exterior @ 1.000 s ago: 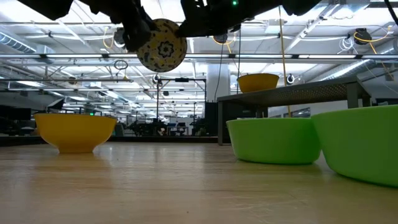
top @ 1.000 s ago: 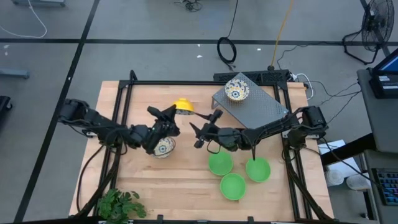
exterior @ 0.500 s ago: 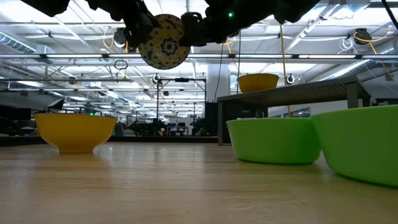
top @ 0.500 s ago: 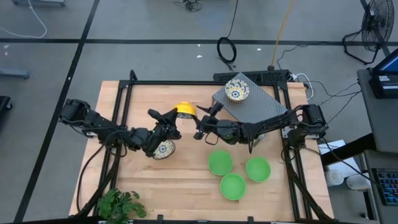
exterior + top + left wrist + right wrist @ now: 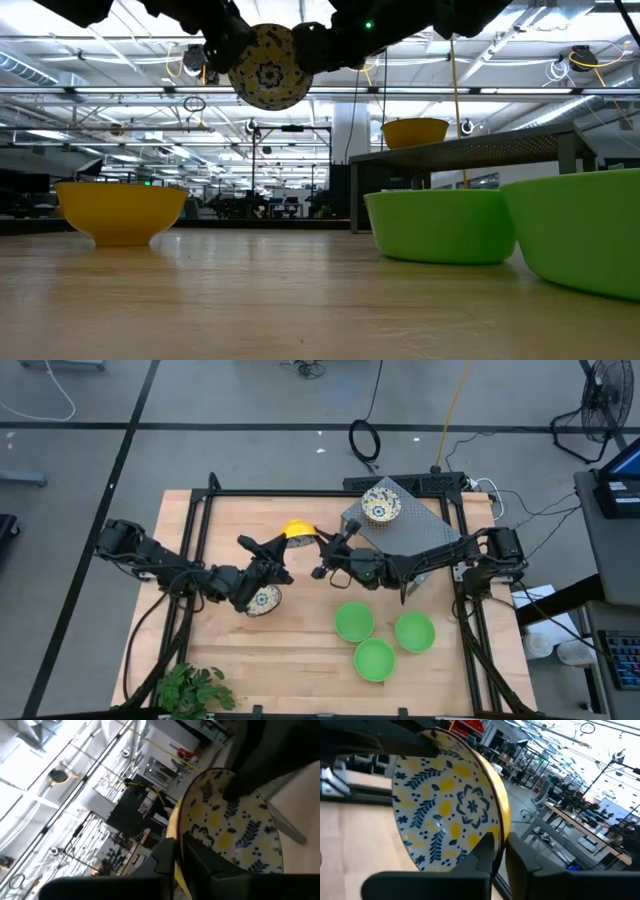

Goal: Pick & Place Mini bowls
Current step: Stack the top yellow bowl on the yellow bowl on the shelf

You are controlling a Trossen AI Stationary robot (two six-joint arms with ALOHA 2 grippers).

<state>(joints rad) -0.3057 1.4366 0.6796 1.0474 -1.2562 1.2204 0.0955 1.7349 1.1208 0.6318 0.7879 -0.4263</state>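
L gripper (image 5: 272, 572) & R gripper (image 5: 322, 563) raised mid-table, facing, each clamped on sth.

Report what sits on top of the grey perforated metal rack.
One small round floral-patterned bowl with a yellow outside sits on the grey perforated metal rack, near its far corner. The right arm crosses above the rack's near edge, hiding that part.

Even overhead light, soft shadows
Ceiling lights (image 5: 575, 60) glare in the low view; the near worktop (image 5: 300, 320) blurs there.
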